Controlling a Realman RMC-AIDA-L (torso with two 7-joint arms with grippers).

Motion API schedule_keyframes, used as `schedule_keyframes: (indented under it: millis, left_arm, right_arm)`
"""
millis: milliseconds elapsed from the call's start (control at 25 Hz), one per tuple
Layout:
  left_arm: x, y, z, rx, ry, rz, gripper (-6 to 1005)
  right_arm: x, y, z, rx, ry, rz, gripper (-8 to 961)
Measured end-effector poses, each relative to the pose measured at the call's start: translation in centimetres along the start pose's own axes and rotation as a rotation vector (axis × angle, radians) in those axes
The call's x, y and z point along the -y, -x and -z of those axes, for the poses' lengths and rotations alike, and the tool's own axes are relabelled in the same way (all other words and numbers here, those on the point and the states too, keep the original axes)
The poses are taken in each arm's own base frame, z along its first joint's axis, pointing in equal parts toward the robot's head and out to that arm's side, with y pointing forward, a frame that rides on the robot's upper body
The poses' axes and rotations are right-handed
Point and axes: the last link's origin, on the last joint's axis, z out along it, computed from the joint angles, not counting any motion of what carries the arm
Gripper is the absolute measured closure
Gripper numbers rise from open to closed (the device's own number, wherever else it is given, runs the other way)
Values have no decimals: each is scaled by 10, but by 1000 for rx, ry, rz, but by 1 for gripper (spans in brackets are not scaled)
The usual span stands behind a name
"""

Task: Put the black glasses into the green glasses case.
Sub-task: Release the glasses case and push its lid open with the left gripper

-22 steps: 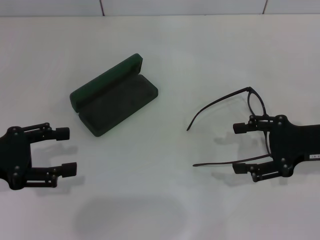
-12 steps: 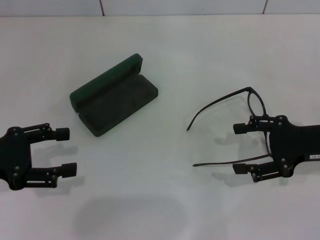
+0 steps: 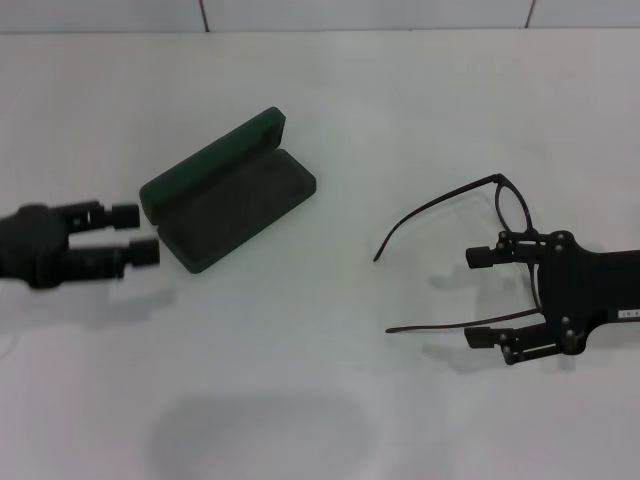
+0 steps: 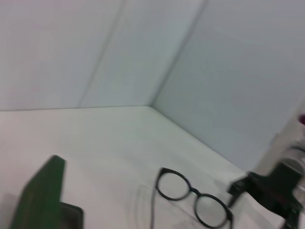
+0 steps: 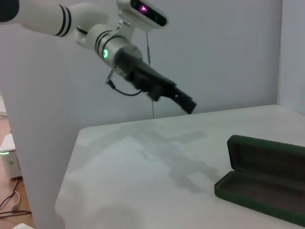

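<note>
The green glasses case (image 3: 230, 195) lies open left of the table's middle, its lid raised at the far side; it also shows in the left wrist view (image 4: 42, 200) and the right wrist view (image 5: 267, 186). The black glasses (image 3: 512, 207) lie unfolded at the right, temple arms pointing toward the case; they also show in the left wrist view (image 4: 193, 195). My right gripper (image 3: 481, 297) is open over the glasses' front, one finger on each side of the near temple arm. My left gripper (image 3: 137, 232) is open and empty, its fingertips just left of the case's near-left corner.
The white table (image 3: 320, 100) ends at a wall along the far side. A faint grey shadow patch (image 3: 260, 435) lies near the front edge. The left arm (image 5: 143, 71) shows raised above the table in the right wrist view.
My left gripper has moved up and right toward the case and turned on its axis, so its fingers look closer together. The right gripper, glasses and case have not moved.
</note>
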Motion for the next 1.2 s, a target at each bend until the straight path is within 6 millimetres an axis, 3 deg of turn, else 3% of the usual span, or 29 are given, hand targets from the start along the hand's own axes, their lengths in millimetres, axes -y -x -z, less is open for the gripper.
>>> schedule_keyframes:
  millis: [280, 520, 760, 1000, 1200]
  left_arm:
    - [25, -36, -17, 73, -122, 59, 146]
    - [36, -85, -41, 205, -238, -10, 155]
    - [42, -126, -80, 419, -384, -66, 157]
    - [42, -139, -117, 575, -427, -128, 159]
    - [44, -136, -139, 642, -428, -151, 160]
  right_arm:
    - [-1, -1, 0, -1, 6, -1, 83]
    - [-2, -1, 0, -2, 7, -2, 83]
    - [1, 4, -7, 2, 18, 13, 83]
    - [2, 6, -10, 3, 22, 18, 83]
    - [0, 3, -9, -6, 26, 9, 83]
